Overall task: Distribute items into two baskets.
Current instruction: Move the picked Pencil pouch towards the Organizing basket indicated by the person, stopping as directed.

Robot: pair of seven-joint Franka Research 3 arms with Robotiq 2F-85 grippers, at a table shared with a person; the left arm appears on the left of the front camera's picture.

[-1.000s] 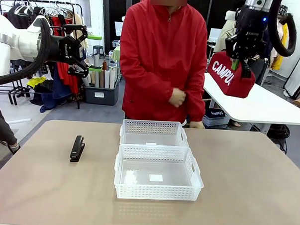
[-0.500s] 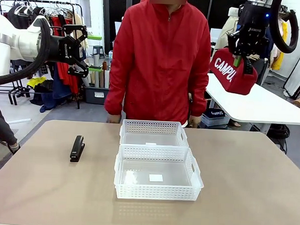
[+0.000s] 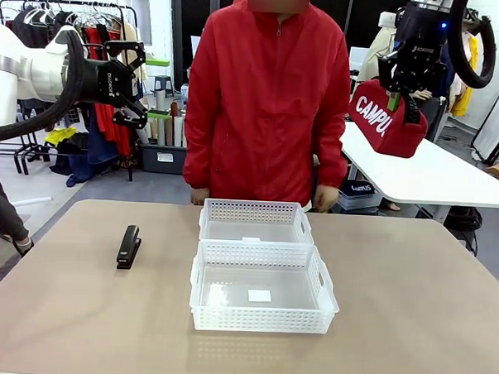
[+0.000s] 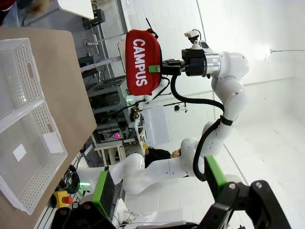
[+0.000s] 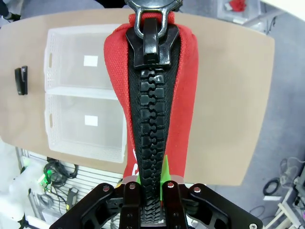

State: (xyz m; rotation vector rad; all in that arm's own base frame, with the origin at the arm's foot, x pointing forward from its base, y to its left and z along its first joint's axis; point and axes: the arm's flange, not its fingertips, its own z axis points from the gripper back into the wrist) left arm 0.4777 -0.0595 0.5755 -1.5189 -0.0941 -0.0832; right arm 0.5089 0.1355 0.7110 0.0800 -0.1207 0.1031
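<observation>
Pouch (image 3: 383, 120) rose slightly, zip seemingly between jaws.

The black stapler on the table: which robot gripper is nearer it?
Left. The left gripper hangs open, high on the side where the stapler lies; the right gripper holds the red pouch high on the opposite side.

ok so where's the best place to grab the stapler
Probably mid-body, across its narrow width, coming straight down from above. The stapler lies flat on the table, long and slim, with bare table along both long sides.
</observation>
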